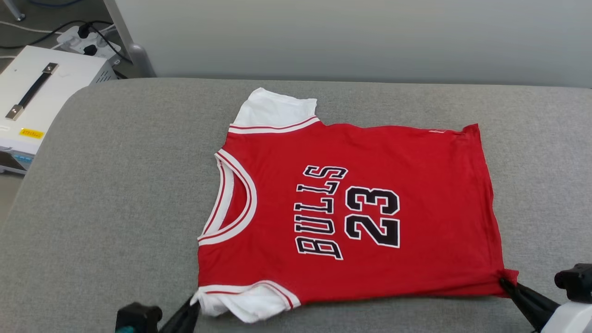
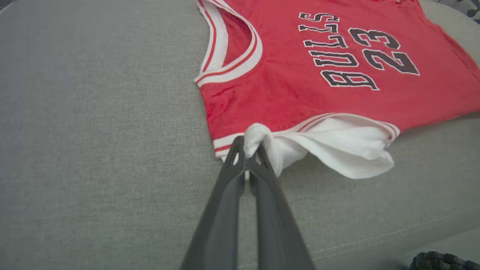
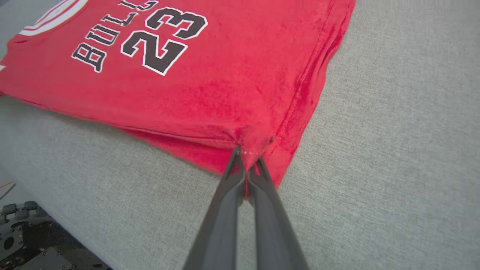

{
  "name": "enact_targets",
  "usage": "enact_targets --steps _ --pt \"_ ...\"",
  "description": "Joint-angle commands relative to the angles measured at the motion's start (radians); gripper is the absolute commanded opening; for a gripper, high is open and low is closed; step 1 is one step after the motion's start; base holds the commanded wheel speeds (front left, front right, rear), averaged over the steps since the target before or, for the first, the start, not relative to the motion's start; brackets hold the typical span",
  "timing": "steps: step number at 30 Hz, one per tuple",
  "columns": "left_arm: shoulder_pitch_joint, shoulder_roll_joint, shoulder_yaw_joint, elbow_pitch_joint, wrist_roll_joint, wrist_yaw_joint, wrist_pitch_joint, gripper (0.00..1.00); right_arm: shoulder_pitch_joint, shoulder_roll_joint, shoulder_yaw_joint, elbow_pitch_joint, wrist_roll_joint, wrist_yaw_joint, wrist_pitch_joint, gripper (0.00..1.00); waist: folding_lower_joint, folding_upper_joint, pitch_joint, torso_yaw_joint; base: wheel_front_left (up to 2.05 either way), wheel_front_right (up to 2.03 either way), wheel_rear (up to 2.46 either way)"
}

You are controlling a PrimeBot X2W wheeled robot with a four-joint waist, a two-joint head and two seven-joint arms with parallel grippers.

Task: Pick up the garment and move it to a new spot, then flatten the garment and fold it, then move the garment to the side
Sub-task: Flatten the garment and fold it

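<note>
Head view, garment [image 1: 351, 208] on grey cushion [image 1: 115, 185], pale wall [image 1: 351, 37] behind, left claw [image 1: 193, 301] and right claw [image 1: 505, 280] clamping it

Red BULLS 23 garment [image 1: 351, 208], white-sleeved, flat, face-up, neck leftward

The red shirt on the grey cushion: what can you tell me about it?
The soft red basketball shirt lies spread flat, front up, on the grey fabric surface, neck toward the robot's left. It has white sleeves, red-and-white striped trim and black, white-edged "BULLS 23" lettering. The left hand is shut on the near white sleeve, the right hand on the near hem corner, bunching the cloth there.
</note>
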Motion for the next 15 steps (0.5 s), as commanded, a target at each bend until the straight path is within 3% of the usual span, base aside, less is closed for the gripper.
enact_targets --steps 1,9,15 --pt "-0.053 0.002 0.010 0.011 0.019 -0.010 -0.010 0.00 -0.012 0.008 -0.017 -0.011 -0.012 -0.001 0.013 0.00 0.0001 0.0000 0.020 0.001 0.00 0.00 0.00" --pt "-0.305 -0.041 0.002 0.111 0.081 -0.094 0.018 0.00 -0.088 0.041 -0.106 -0.039 -0.019 -0.001 0.075 0.00 0.0001 0.0000 0.100 -0.009 0.00 0.00 0.00" --pt "-0.500 -0.080 0.000 0.262 0.113 -0.171 0.026 0.00 -0.197 0.053 -0.129 -0.025 -0.014 -0.001 0.112 0.00 0.0001 0.0000 0.192 -0.026 0.00 0.00 0.00"
